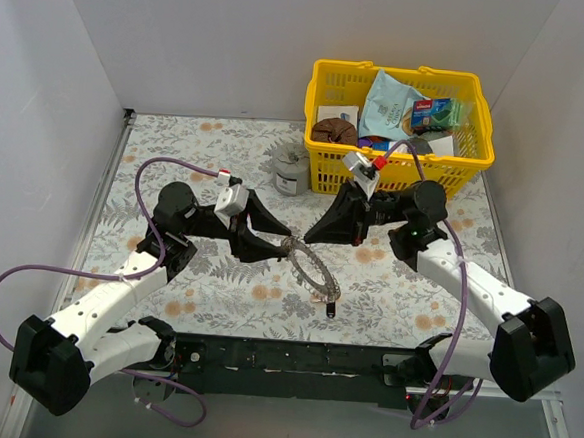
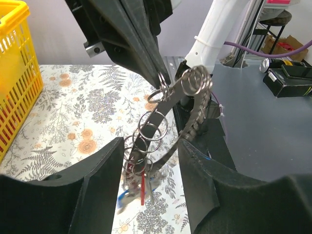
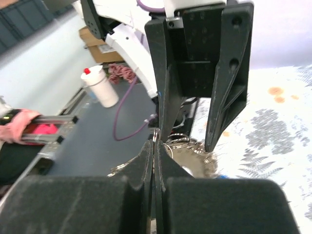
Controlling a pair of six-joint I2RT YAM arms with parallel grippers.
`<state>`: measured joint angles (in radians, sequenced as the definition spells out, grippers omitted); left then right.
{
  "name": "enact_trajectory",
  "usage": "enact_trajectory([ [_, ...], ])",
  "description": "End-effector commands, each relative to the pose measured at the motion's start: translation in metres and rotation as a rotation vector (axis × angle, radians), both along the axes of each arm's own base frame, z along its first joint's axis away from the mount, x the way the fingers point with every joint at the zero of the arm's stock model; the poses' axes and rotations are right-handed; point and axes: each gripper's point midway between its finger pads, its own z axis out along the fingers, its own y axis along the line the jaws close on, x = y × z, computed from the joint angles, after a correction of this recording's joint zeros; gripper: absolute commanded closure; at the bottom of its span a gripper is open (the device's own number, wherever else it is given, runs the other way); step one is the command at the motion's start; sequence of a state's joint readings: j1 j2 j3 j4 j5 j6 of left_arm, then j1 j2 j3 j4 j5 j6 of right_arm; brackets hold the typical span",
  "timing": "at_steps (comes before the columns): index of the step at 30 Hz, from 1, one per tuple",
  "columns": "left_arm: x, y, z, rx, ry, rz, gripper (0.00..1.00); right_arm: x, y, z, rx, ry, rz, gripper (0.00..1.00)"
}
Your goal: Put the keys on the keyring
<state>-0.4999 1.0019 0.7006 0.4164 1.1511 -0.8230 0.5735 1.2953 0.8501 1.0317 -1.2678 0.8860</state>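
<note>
The keyring (image 1: 313, 271) is a silvery toothed loop held up between the two arms at the table's middle, with keys (image 1: 332, 304) hanging from its near end. My right gripper (image 1: 309, 238) is shut, pinching a thin ring (image 3: 155, 133) at the loop's top. In the left wrist view the keyring (image 2: 152, 126) shows as a strand of small rings running down to dangling keys (image 2: 140, 181), one of them red. My left gripper (image 1: 275, 243) is open, its fingers (image 2: 107, 165) standing either side of that strand. The right gripper (image 2: 163, 80) reaches down from above there.
A yellow basket (image 1: 321, 166) full of packets stands at the back right, a grey tin cup (image 1: 291, 169) just left of it. White walls close in the floral table on the left, back and right. The basket's edge (image 2: 19, 73) shows left of the left wrist.
</note>
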Motion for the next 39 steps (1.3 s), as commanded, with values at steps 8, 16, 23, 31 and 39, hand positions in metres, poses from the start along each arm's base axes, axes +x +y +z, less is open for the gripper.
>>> enact_trajectory([
  [8,-0.001,-0.001,0.035,-0.062,-0.05,0.009,0.55,0.023,0.006,0.013,0.077,-0.151,-0.2,0.99],
  [16,0.004,-0.002,0.049,-0.078,-0.045,0.033,0.68,0.023,0.004,0.013,0.08,-0.152,-0.212,0.99],
  [23,0.01,-0.005,0.052,-0.069,-0.034,0.047,0.73,0.024,0.004,0.014,0.083,-0.153,-0.22,0.99],
  [31,0.012,-0.011,0.051,-0.05,-0.011,0.046,0.72,0.024,0.004,0.015,0.086,-0.156,-0.224,0.99],
  [39,0.017,-0.013,0.047,-0.041,-0.003,0.068,0.72,0.022,0.003,0.014,0.086,-0.156,-0.224,0.99],
])
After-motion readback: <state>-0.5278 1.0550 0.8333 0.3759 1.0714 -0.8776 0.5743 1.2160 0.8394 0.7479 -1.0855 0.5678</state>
